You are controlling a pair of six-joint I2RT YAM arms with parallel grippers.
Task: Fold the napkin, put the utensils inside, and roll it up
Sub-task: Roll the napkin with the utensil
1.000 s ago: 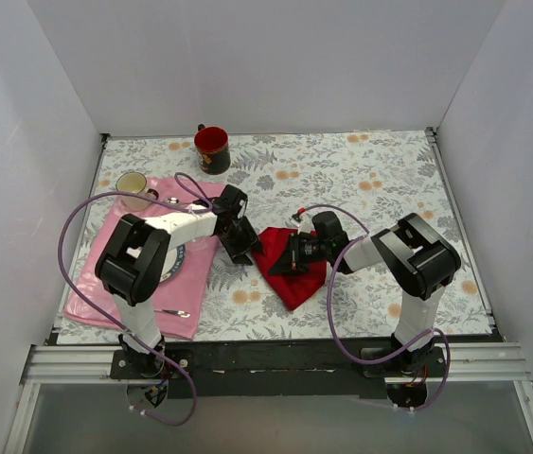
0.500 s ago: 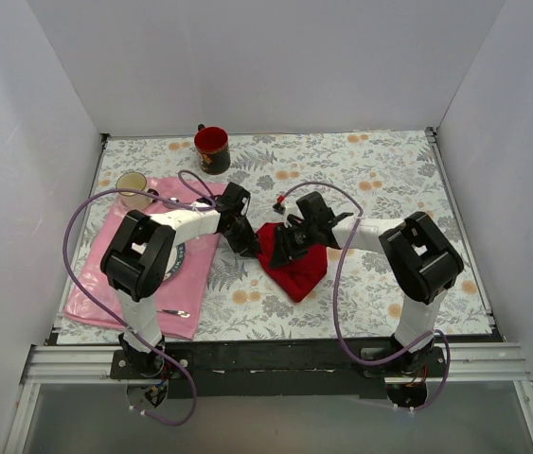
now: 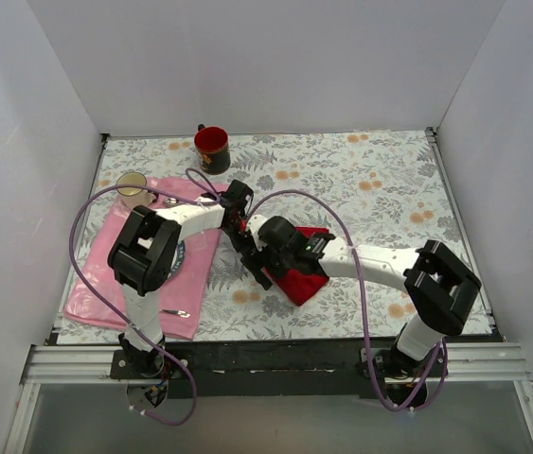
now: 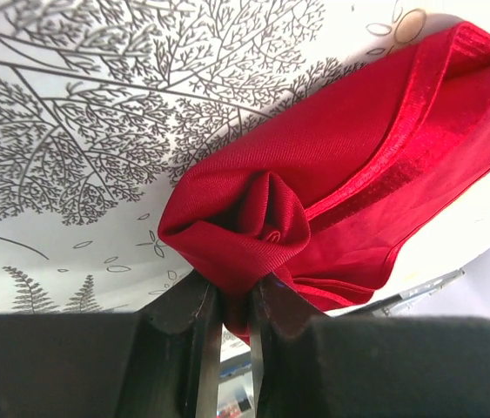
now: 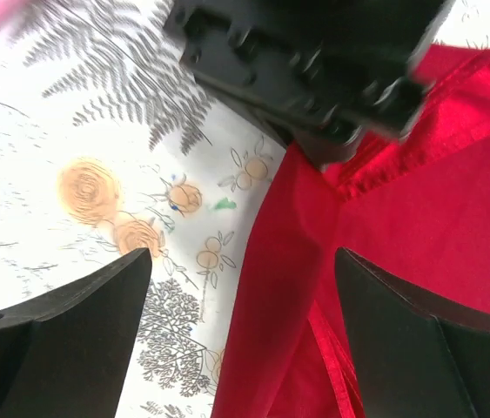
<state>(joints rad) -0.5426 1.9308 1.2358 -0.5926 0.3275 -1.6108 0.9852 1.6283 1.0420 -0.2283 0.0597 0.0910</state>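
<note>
Two grippers of mine meet at the napkin point(image 3: 306, 280), which lies on the floral tablecloth point(image 3: 361, 180) about midway between the tabletop's left and right edges, nearer the near edge. A pink placemat point(image 3: 105, 284) lies along the left edge, with a pale cup point(image 3: 133, 184) at its far corner and a silver utensil point(image 3: 176, 311) close to its near edge. A red mug point(image 3: 212, 148) stands by the far edge.

My left gripper point(image 4: 234, 300) is nearly closed on a bunched corner of the cloth, which curls into a tight whorl just above the fingertips. My right gripper point(image 5: 240, 261) stands spread wide with nothing in it, one finger over bare tablecloth, the other over red cloth.

From above, my right wrist covers the napkin's far-left part. From the right wrist, the left gripper's black body hides the pinched corner. The napkin is plain bright red, doubled in layers, with stitched hems showing along its edges.
</note>
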